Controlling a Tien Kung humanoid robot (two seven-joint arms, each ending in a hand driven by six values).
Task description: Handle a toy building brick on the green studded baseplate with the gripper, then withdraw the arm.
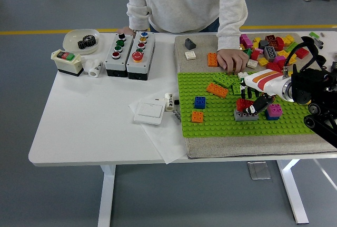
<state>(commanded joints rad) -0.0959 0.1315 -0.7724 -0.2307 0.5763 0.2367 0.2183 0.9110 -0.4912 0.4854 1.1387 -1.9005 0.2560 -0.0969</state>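
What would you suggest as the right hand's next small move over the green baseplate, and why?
Probably lower the right hand a little and set the red brick on the grey brick. Its dark fingers sit right at the red brick, just above the grey brick on the green baseplate, and seem to grip it. The person's hand rests at the plate's far edge, clear of them.
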